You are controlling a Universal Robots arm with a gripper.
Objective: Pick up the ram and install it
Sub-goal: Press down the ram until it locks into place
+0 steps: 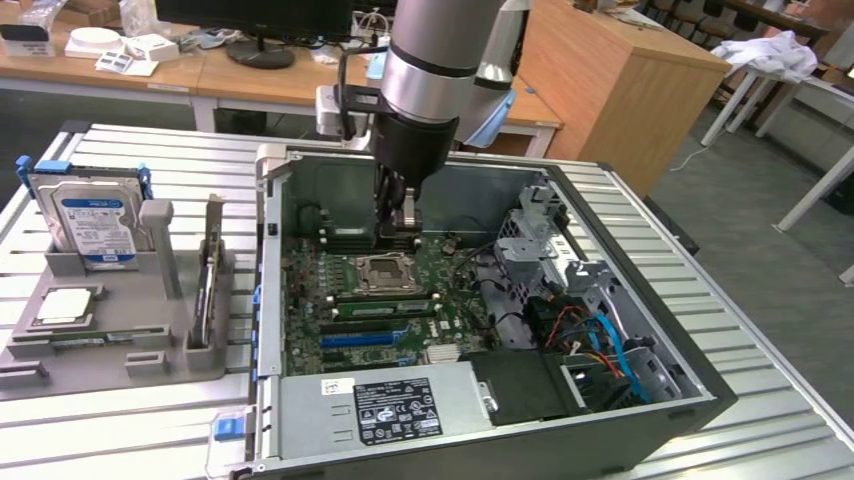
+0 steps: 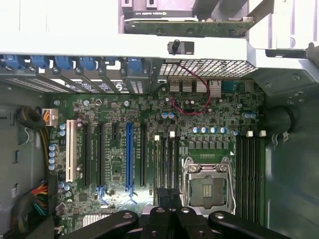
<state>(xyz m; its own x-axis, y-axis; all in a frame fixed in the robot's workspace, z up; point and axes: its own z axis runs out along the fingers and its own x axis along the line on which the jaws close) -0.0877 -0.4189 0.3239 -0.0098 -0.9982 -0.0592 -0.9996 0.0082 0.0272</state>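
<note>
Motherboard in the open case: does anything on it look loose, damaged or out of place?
Nothing looks damaged. One thin red wire loops loose over the motherboard beside the rear ports, and the CPU socket stands bare, with no cooler on it.

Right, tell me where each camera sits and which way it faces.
Exterior view: off the arm, above and in front of the open computer case, looking down at the arm and shut gripper over the motherboard.
Wrist view: on the wrist, looking straight down into the case; the gripper shows.
Shared: the CPU socket and motherboard.
</note>
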